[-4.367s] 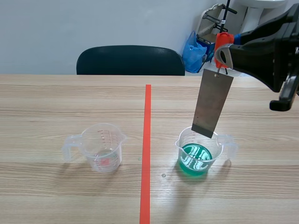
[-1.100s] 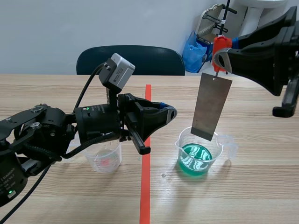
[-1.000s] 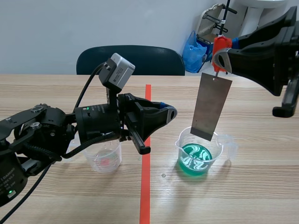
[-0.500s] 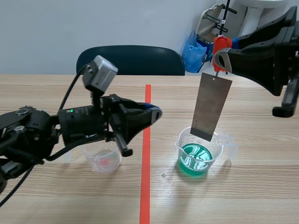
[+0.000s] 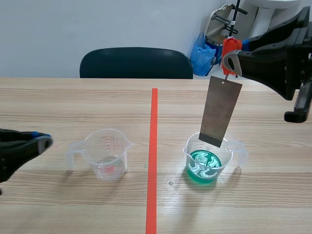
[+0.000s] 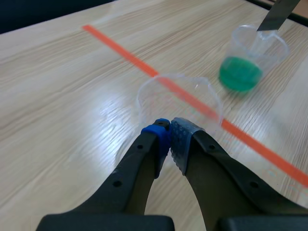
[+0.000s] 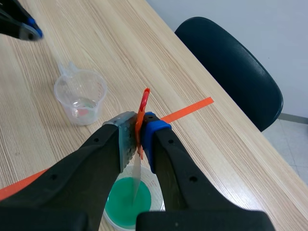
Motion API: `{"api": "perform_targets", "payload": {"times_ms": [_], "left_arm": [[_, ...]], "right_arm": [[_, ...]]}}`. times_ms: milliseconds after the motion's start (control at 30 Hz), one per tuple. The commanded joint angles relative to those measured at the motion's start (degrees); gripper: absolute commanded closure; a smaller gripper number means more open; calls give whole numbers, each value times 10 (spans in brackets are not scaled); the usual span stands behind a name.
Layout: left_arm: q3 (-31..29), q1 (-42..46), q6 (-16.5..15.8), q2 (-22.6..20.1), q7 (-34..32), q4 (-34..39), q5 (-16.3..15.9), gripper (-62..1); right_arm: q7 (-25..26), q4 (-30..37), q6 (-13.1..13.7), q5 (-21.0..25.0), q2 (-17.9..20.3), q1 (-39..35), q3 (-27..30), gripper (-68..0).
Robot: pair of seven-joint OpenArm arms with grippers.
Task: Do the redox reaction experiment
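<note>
Scene view, right claw (image 7: 138,132) clamped on orange clip (image 7: 144,101), left claw (image 6: 169,127) together, dark chair (image 5: 136,62) behind.

Left claw (image 6: 169,135) low at the left, fingertips touching; right claw (image 7: 140,129) raised, clamped on an orange clip (image 7: 143,103)

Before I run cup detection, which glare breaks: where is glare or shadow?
Left wrist view: white glare on the table beside the empty cup. Scene view: bright reflections on the green liquid; soft cup shadows. Right wrist view: no strong glare.
</note>
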Motion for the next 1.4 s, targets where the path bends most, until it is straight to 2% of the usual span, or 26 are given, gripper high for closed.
{"api": "perform_targets", "payload": {"times_ms": [0,67,233,267,300,367,400,467,600,700,833,900,1133,1367], "left_arm": [[-33,45,-1,-9,-30,13,-4,-71],[-81,109,-1,-18,-63,14,10,-109],[-191,260,-1,-12,-187,14,109,-124],[-210,289,-1,-8,-214,14,128,-145],[-229,315,-1,-3,-236,17,147,-187],[-263,370,3,9,-272,28,186,-322],[-278,397,21,16,-286,35,202,-388],[-306,445,64,35,-305,49,207,-474],[-343,524,156,75,-366,74,209,-573],[-362,569,208,107,-406,98,231,-606],[-374,600,260,146,-415,142,252,-623],[-375,600,273,161,-414,162,253,-623],[-381,600,284,199,-393,199,253,-623],[-382,600,286,200,-332,210,248,-623]], "right_arm": [[11,2,-2,4,3,6,10,-6],[11,2,-2,3,3,6,10,-6],[11,2,-2,2,3,6,10,-6],[11,2,-2,2,3,6,10,-6],[11,2,-2,2,3,6,10,-6],[11,2,-2,2,3,6,10,-6],[11,2,-2,2,3,6,10,-6],[11,2,-2,2,3,6,10,-6],[11,2,-2,0,3,6,10,-6],[11,2,-2,0,3,6,10,-6],[11,2,-2,-1,3,6,10,-6],[11,2,-2,-1,3,6,10,-6],[11,2,-2,-5,3,6,10,-6],[11,2,-2,-11,3,6,10,-6]]}}
